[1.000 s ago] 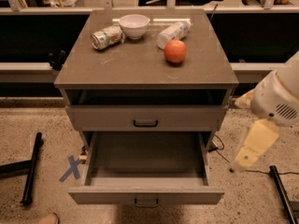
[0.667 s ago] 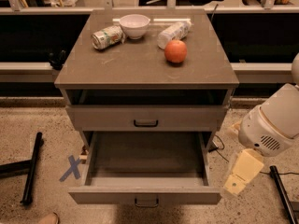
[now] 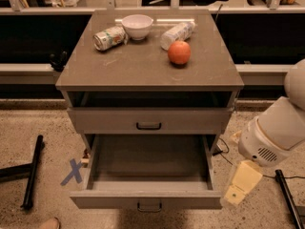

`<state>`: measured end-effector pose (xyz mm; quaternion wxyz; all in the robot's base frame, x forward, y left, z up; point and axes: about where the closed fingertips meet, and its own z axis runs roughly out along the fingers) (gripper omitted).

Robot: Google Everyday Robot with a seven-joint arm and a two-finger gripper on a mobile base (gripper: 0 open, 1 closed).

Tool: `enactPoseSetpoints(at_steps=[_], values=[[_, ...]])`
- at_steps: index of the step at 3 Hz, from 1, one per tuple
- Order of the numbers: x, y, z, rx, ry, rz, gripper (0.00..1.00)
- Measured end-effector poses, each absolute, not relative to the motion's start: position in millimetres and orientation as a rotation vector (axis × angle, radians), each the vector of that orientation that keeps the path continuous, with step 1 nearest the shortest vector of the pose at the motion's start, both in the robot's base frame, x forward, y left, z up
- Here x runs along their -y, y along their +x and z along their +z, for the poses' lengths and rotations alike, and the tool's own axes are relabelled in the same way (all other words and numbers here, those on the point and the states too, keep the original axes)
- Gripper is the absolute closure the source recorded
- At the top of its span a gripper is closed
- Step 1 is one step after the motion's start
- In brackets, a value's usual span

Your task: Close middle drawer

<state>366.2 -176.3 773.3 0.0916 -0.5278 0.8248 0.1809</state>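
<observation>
The middle drawer (image 3: 147, 175) is a grey-brown shallow tray pulled far out of the cabinet, and nothing lies in it. Its slim front panel (image 3: 145, 200) carries a small dark pull handle (image 3: 149, 206). My gripper (image 3: 237, 192) is a cream-coloured piece hanging from the white arm (image 3: 271, 135). It is low on the right, just beside the drawer's front right corner and apart from it. Above the open drawer is a taller closed drawer front (image 3: 148, 120) with a similar handle.
On the cabinet top (image 3: 143, 66) are a tipped can (image 3: 109, 37), a white bowl (image 3: 137, 26), a lying bottle (image 3: 176, 34) and an orange-red fruit (image 3: 179, 52). A black bar (image 3: 31, 171) and a blue X mark (image 3: 73, 171) are on the floor at left, and a black bar (image 3: 289, 199) at right.
My arm and gripper have moved down and a little left, ending closer to the open drawer's front right corner. The drawer has not moved.
</observation>
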Motion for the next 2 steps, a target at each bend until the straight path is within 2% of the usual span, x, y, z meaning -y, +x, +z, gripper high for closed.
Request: enactPoseSetpoints(at_steps=[2], values=[[179.3,362.7,621.7,-2.645,-1.599,0.547,0.00]])
